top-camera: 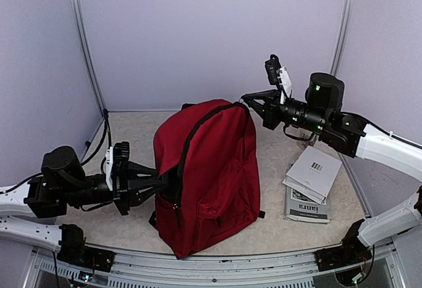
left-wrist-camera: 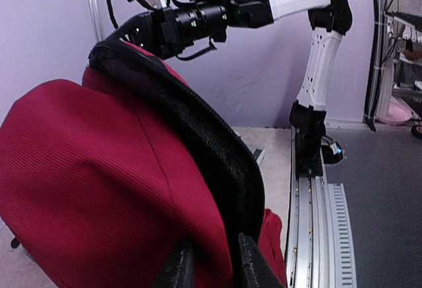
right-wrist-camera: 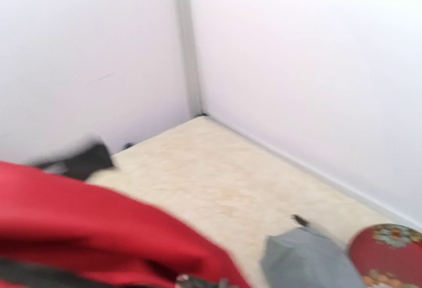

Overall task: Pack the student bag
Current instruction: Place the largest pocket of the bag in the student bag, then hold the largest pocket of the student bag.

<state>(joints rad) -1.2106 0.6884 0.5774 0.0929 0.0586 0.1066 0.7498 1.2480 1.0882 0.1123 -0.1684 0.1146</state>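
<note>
Top external: student bag (top-camera: pixel 211 176) stands upright mid-table (top-camera: pixel 132 136), front pocket toward the arm bases. Left gripper (top-camera: pixel 160 186) is at the bag's left flank. Left wrist: its fingers (left-wrist-camera: pixel 177 269) are opening at the black zip edge (left-wrist-camera: pixel 204 149) of the open main compartment. Right gripper (top-camera: pixel 247 103) is pinched on the bag's top corner, and the fabric peaks toward it. White booklet (top-camera: pixel 315 169) overlaps a magazine (top-camera: pixel 304 207) right of the bag. Right wrist view is blurred: red fabric low left, grey pouch (right-wrist-camera: pixel 304 260) beside a red floral-patterned item (right-wrist-camera: pixel 388 252).
</note>
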